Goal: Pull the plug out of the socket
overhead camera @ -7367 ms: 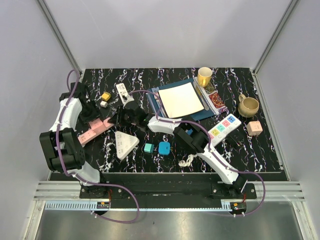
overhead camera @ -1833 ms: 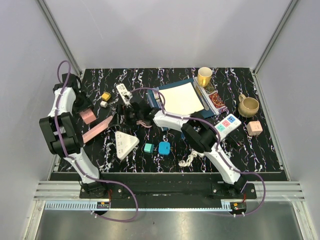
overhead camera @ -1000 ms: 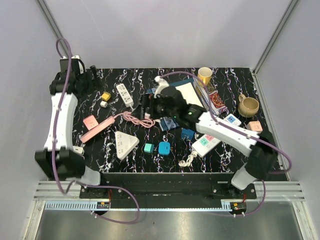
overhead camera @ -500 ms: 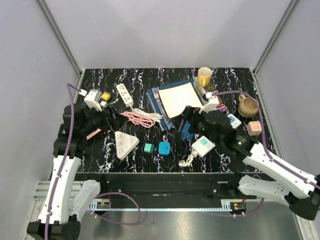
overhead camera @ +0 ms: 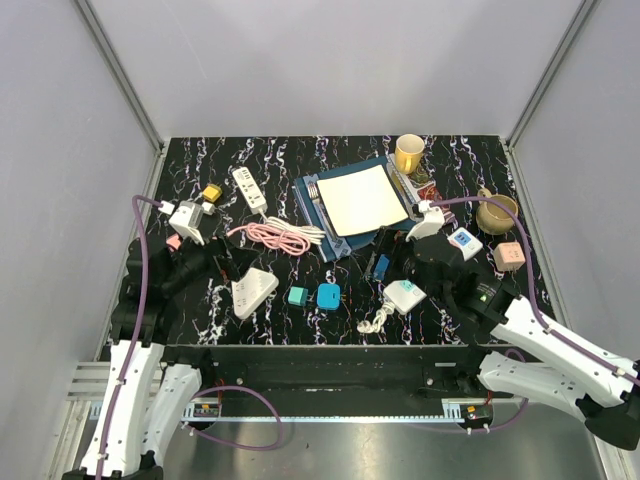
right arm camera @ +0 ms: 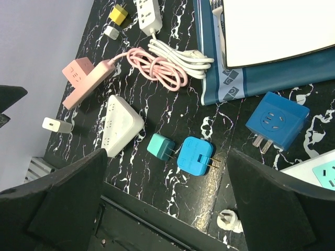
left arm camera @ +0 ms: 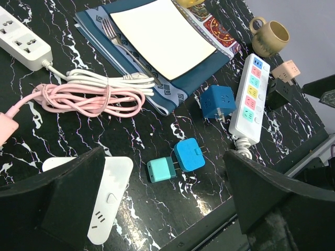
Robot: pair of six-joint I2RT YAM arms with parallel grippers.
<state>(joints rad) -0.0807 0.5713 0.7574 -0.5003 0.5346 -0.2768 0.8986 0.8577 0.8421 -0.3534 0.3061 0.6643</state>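
The pink plug point(right arm camera: 77, 73) is a square block lying flat beside the pink socket strip point(right arm camera: 102, 70), not seated in it. Whether they touch I cannot tell. The strip's pink cord point(right arm camera: 157, 68) is coiled together with a white cord. In the top view only a corner of the plug point(overhead camera: 172, 241) shows past my left arm. My left gripper point(overhead camera: 222, 265) point(left arm camera: 167, 209) hangs open above the table's near left, holding nothing. My right gripper point(overhead camera: 385, 262) point(right arm camera: 167, 209) hangs open above the near middle, also holding nothing.
A teal plug point(overhead camera: 297, 296) points its prongs at a blue adapter point(overhead camera: 328, 295). Around them lie a white triangular strip point(overhead camera: 252, 290), a dark blue cube point(right arm camera: 277, 123), a multicoloured strip point(left arm camera: 250, 97), a small white charger point(right arm camera: 56, 125), a placemat point(overhead camera: 330, 215) and two mugs point(overhead camera: 409, 152) point(overhead camera: 497, 210).
Both arms have pulled back from the pink strip and risen. The pink plug, earlier carried off the strip by the left gripper, now lies on the table.
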